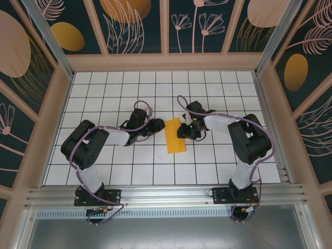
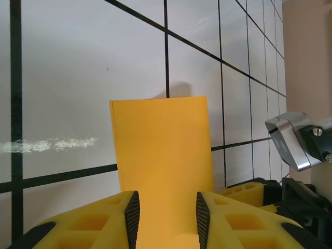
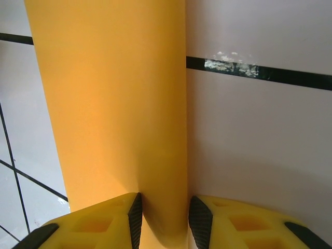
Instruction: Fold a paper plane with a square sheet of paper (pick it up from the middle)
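Running near-to-far: folded paper (image 1: 174,137)

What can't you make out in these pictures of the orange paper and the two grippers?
- Top view: where the left gripper and right gripper meet the paper is too small to see and hidden by the wrists.
- Left wrist view: the paper's near end runs off the bottom edge between the fingers, so it is unclear whether it is gripped.
- Right wrist view: same cut-off, and the paper's far end is cropped at the top.
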### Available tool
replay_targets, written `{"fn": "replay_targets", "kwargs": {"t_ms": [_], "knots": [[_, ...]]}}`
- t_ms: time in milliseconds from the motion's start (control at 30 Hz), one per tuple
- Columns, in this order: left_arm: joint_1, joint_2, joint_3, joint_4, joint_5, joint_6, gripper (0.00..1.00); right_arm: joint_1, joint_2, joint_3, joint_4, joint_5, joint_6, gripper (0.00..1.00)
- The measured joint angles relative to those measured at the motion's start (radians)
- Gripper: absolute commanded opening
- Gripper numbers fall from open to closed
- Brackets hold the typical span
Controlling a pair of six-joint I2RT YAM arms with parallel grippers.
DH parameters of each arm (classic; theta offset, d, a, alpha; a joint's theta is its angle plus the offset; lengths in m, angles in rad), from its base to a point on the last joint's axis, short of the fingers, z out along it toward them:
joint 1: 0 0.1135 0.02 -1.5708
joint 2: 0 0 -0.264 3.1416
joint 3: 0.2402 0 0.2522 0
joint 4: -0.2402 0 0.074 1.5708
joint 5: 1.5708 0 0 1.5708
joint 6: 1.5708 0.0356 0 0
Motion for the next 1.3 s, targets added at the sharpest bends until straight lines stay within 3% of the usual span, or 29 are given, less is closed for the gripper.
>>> {"fn": "replay_targets", "kwargs": {"t_ms": [400, 833, 1300], "knots": [[-0.022, 0.008, 0.035, 0.001, 0.025, -0.001, 0.30, 0.000, 0.005, 0.006, -0.007, -0.001, 0.000, 0.39], [-0.050, 0.090, 0.088, -0.016, 0.051, -0.004, 0.15, 0.000, 0.011, 0.008, -0.010, -0.001, 0.000, 0.39], [-0.052, 0.135, 0.124, -0.119, 0.043, -0.003, 0.10, 0.000, 0.012, 0.009, -0.010, -0.001, 0.000, 0.39]]}}
